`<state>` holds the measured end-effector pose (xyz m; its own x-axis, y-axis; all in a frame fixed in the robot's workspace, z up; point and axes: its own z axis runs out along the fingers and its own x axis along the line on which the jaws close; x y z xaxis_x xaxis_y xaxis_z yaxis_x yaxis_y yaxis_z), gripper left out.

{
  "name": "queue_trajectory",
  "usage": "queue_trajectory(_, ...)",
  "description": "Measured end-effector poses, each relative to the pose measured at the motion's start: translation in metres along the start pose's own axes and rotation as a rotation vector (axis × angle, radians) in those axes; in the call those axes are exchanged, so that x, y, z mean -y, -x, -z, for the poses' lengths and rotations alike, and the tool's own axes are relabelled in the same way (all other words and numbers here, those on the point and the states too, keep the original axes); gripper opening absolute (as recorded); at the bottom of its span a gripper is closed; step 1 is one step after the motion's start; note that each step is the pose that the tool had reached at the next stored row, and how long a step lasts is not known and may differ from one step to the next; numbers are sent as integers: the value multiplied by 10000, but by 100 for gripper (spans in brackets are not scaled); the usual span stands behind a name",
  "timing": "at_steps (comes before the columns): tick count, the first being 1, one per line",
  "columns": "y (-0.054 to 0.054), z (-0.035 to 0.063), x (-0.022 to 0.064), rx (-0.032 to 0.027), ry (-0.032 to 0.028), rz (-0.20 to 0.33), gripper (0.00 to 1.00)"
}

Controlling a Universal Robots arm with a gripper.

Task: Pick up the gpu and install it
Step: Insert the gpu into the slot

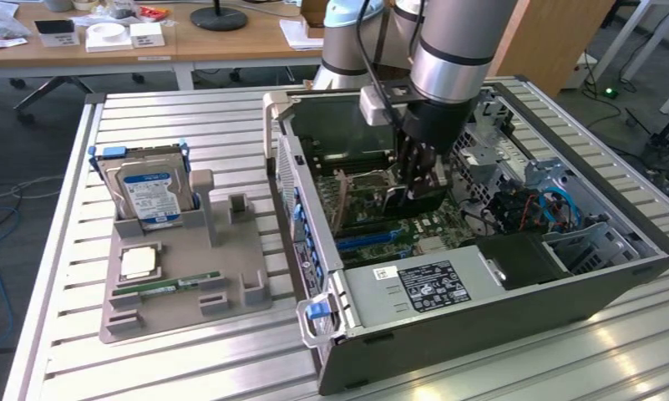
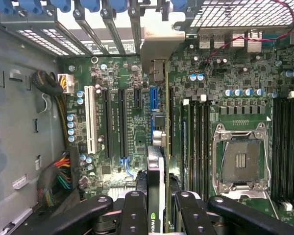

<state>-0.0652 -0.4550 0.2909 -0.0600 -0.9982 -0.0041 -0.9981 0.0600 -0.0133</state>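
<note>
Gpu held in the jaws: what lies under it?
The motherboard, with its blue slot partly showing beyond the gpu. The rest of that slot is covered by it.

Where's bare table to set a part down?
Free: table slats behind the holder, up to the far edge; the strip in front of the holder; the near corner past the case on the exterior view's right. Tight: the gap between holder and case. Crowded: inside the case, where the tool grips the gpu.

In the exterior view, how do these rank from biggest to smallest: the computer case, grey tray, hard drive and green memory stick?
Largest to smallest:
1. case
2. tray
3. hard drive
4. memory stick
</note>
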Motion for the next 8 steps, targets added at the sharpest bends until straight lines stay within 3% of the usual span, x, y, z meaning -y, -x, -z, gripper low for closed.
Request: queue_trajectory(8,-1,-23,-11,-2,2,170,27)
